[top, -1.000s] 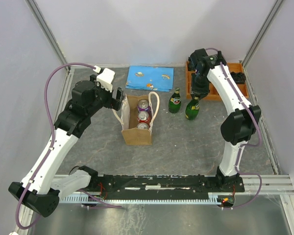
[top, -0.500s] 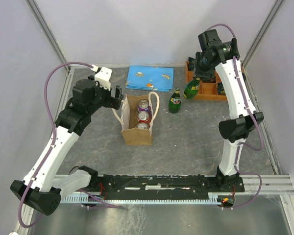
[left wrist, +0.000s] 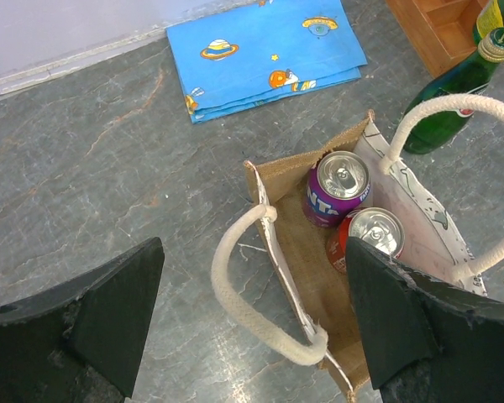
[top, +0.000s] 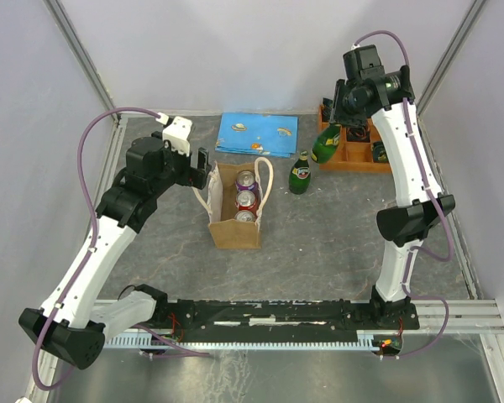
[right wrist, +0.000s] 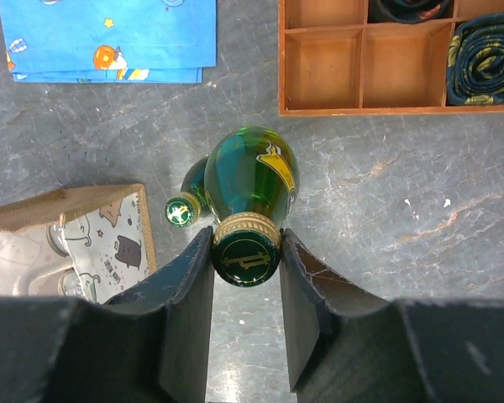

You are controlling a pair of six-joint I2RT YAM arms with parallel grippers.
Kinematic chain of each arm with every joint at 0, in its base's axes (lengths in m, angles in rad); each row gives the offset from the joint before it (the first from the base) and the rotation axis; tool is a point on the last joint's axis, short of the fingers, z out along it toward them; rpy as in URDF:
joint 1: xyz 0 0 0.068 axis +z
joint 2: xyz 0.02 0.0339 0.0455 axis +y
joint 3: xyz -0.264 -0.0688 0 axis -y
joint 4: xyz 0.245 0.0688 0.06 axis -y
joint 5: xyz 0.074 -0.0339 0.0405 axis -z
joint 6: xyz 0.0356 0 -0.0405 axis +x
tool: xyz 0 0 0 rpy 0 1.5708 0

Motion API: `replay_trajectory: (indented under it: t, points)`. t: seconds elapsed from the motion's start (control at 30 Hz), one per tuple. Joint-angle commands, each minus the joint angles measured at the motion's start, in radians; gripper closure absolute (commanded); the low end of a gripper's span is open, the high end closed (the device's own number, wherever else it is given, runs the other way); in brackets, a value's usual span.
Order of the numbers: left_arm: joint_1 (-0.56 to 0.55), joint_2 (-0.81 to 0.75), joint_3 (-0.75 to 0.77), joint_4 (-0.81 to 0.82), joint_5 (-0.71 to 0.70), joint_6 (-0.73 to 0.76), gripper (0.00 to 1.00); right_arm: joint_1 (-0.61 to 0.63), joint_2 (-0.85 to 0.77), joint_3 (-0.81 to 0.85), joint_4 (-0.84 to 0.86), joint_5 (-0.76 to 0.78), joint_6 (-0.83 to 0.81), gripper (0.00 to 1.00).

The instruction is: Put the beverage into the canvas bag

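Clearly the right fingers (right wrist: 186,290) are clamped on the neck of a green glass bottle (right wrist: 252,180), one dark, flat pad on each side just below its ribbed gold cap. We look straight down its rounded, glossy body with a yellow label; it hangs tilted, off the table (top: 319,243), near the left corner of the orange wooden tray (top: 353,161). The tray is split into square compartments, and rolled dark patterned fabric (right wrist: 487,50) lies in some of them. Above the fingers, the right arm rises tall from its base and bends over at the top, wrist pointing down.

A second green bottle (top: 299,174) stands upright on the grey, stone-veined table, between the held bottle and the canvas bag (top: 233,228).

Over on the other side, the left fingers (left wrist: 109,311) are spread wide apart and hold nothing. We see them hovering over the bag's left side, above one of its thick, cream rope handles (left wrist: 244,290). The left arm reaches forward with its elbow bent.

The bag is a tan, coarse-woven upright box. Inside it we see a purple can (left wrist: 336,189) and a red can (left wrist: 365,243), with a third can (top: 245,217) visible from above. A folded blue cloth (top: 258,134) printed with planets lies flat behind the bag.
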Motion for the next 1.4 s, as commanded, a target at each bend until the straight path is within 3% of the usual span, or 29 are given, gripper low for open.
replay_trajectory:
  t: [0.0,0.37,0.6,1.0,1.37]
  points:
    - [0.004,-0.004,-0.001,0.016,0.015,-0.043,0.06,-0.003,-0.077,0.064,0.118,0.005,0.009,1.00]
    - [0.004,0.002,-0.008,0.018,0.032,-0.037,0.06,-0.002,-0.152,-0.002,0.068,0.013,0.011,1.00]
    - [0.005,0.019,0.003,0.028,0.049,-0.026,0.07,0.031,-0.285,-0.210,0.058,-0.001,0.011,1.00]
    - [0.004,0.054,0.031,0.033,0.058,-0.013,0.07,0.319,-0.462,-0.594,0.159,0.159,0.108,1.00]
    - [0.005,0.059,0.041,0.021,0.055,-0.007,0.07,0.513,-0.396,-0.673,0.249,0.241,0.160,1.00]
